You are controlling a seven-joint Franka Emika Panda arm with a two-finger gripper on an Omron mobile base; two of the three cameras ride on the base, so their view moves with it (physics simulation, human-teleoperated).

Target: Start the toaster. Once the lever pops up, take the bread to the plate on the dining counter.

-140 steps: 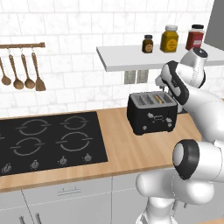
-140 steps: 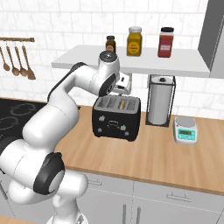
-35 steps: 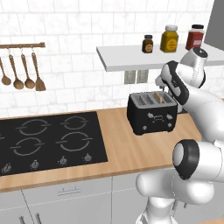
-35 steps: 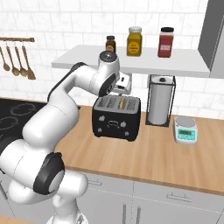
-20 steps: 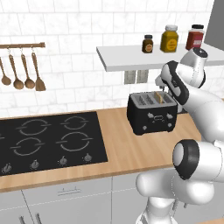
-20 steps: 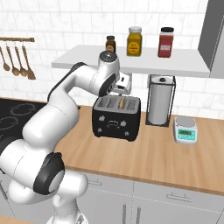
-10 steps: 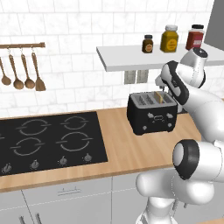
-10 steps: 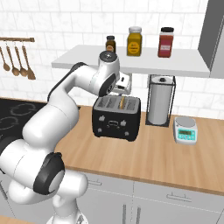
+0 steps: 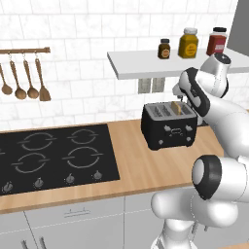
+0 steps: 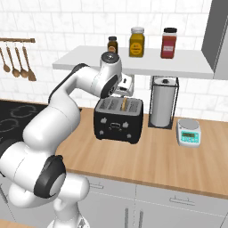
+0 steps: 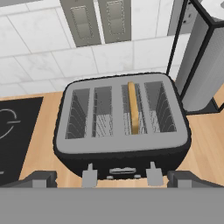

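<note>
On the wood counter (image 10: pixel 187 164), beside the black hob (image 9: pixel 53 158), the toaster (image 10: pixel 118 119) is sitting with the bread (image 11: pixel 133 108) standing upright in one of its right-hand slots. Above the toaster's top, the end effector (image 11: pixel 120 174) is hovering with jaws spread wide, gripping nothing. A paper towel holder (image 10: pixel 162 102) is standing just right of the toaster.

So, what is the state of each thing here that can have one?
toaster: upright on the counter, one slot filled
bread: standing in a slot, top edge showing
gripper: jaws open, above the toaster, holding nothing
hob: no pan on it
</note>
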